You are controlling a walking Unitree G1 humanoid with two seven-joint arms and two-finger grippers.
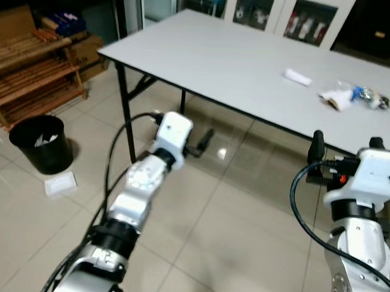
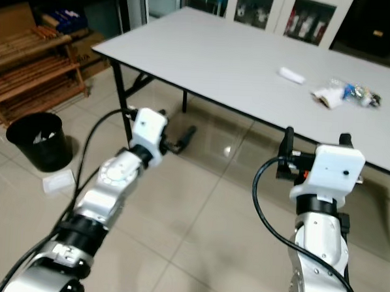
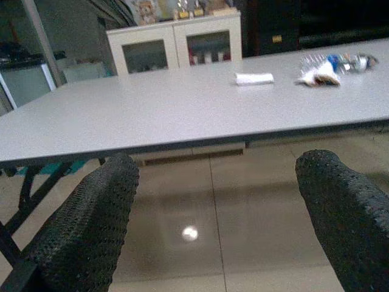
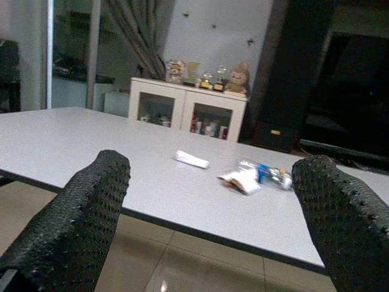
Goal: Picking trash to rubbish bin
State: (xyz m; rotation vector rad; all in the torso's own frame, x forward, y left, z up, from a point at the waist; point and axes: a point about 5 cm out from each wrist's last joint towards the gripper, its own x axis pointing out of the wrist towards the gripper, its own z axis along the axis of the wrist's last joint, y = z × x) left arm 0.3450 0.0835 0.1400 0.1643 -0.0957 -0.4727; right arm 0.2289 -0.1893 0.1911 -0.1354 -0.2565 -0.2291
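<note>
On the white table [image 1: 212,62] lie a small white paper roll [image 1: 297,77] and a crumpled wrapper with a squashed plastic bottle [image 1: 354,97], both near its far right. A black rubbish bin [image 1: 43,143] with some waste inside stands on the floor at the left. My left gripper [image 1: 200,144] is open and held in front of the table's near edge, a little higher than the tabletop. Further right, my right gripper [image 1: 347,146] is open at the table's edge, its fingers pointing forward, short of the wrapper [image 4: 246,180]. Neither holds anything.
A flat white paper [image 1: 61,185] lies on the tiles beside the bin. A wooden rack [image 1: 29,72] and cardboard boxes stand at the far left. White glass-door cabinets [image 1: 280,13] line the back wall. A black table leg [image 1: 123,109] stands left of my left arm.
</note>
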